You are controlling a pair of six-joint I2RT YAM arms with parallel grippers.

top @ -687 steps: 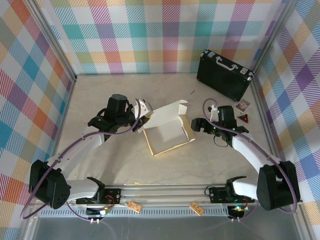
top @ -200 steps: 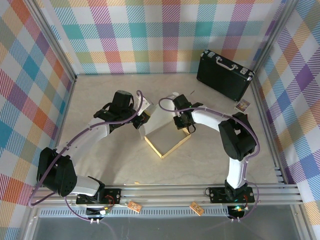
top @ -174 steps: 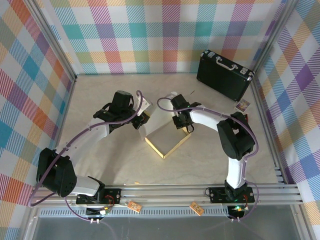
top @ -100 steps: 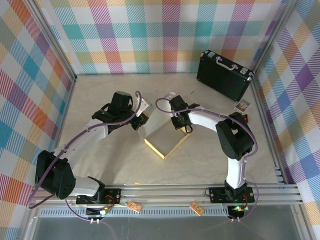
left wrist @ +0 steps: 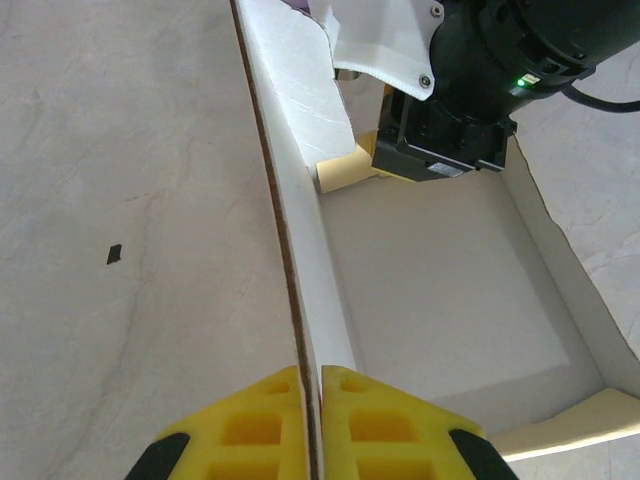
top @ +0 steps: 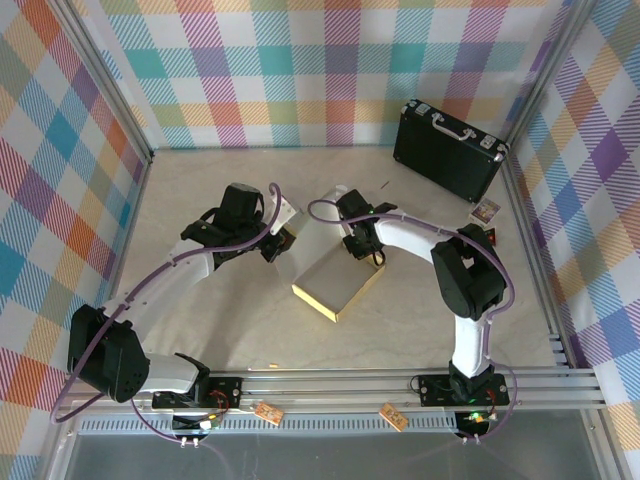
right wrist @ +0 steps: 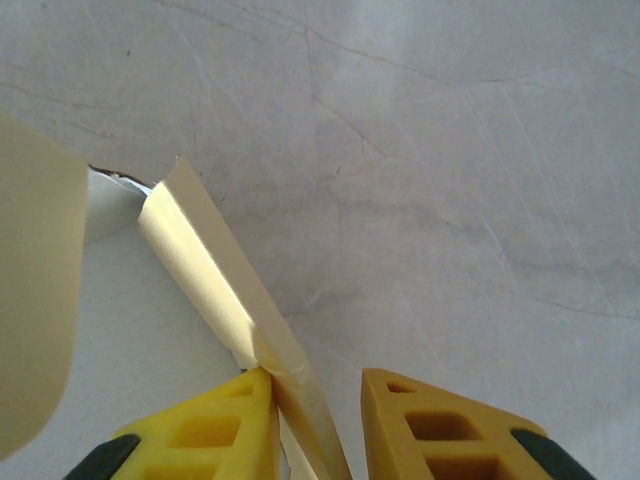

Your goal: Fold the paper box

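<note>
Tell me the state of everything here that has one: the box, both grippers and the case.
paper box: partly folded, a tray with side walls up, top open.
left gripper: shut on the box's raised lid.
right gripper: open, a box flap between its fingers.
black briefcase: closed, standing on edge.

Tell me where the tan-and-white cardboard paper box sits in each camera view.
Top external: the tan-and-white cardboard paper box lies mid-table, between both arms.
Left wrist: the box fills the right half, white inside up, left hand pinching its raised lid.
Right wrist: lower left, its tan flap reaching the right hand.
Shared landmark: the right hand at the box's far corner.
</note>
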